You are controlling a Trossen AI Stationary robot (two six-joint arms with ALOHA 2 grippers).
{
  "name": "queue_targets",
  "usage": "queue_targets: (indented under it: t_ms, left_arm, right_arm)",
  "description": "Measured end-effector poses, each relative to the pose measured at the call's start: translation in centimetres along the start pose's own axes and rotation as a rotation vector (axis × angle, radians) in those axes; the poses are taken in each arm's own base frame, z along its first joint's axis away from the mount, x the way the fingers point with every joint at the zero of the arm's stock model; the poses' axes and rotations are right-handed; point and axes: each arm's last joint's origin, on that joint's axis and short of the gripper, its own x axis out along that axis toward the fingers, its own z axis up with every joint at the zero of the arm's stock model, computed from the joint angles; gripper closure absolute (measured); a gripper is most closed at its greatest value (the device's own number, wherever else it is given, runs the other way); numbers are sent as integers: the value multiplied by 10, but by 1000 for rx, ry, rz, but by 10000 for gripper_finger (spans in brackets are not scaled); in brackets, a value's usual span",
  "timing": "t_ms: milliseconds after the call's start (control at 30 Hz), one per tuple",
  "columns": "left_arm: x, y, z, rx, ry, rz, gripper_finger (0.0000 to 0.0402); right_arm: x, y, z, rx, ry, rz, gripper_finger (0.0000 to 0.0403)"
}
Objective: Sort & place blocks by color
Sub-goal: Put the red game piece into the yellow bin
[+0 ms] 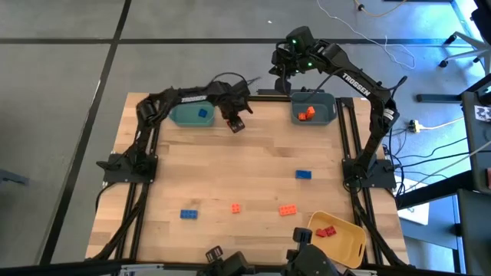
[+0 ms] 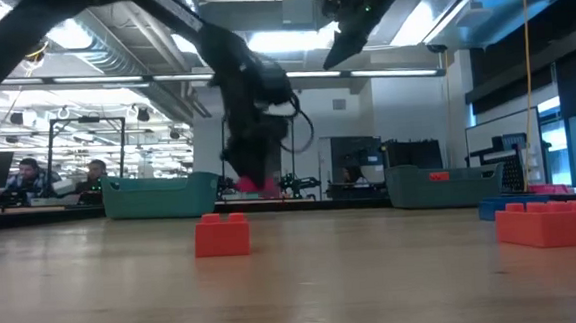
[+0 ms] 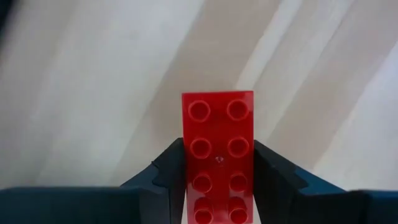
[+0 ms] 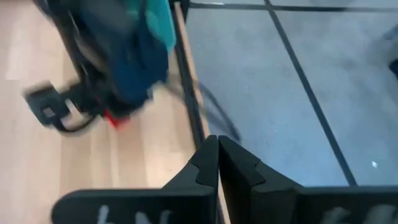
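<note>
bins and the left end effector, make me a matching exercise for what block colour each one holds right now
Column one:
1. teal bin
2. grey-blue bin
3. yellow bin
4. left end effector

Column two:
a. orange blocks
b. a red oblong block clamped between the fingers
c. one blue block
d. red blocks

Pairs: 1-c, 2-a, 3-d, 4-b

The blue block lies in the teal bin, the orange blocks in the grey-blue bin, the red blocks in the yellow bin, and the red oblong block sits in the left end effector.
</note>
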Motion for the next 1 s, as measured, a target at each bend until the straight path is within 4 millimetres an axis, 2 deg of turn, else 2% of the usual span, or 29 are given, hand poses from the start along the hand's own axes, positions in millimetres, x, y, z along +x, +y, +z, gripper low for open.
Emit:
queue_targets:
  t_ms: [267,500,1000]
  left_arm:
    - [-64,10,-1,-24,-156,-77,273]
    - [-102,22,-6,-63,-259,-131,273]
    - [-108,19,-7,-53,-272,-141,273]
  right_arm:
    - [1,2,3,-12,-20,-5,389]
    - [2,10,17,-51,-104,-20,389]
    - [5,28,28,30,-142,32,389]
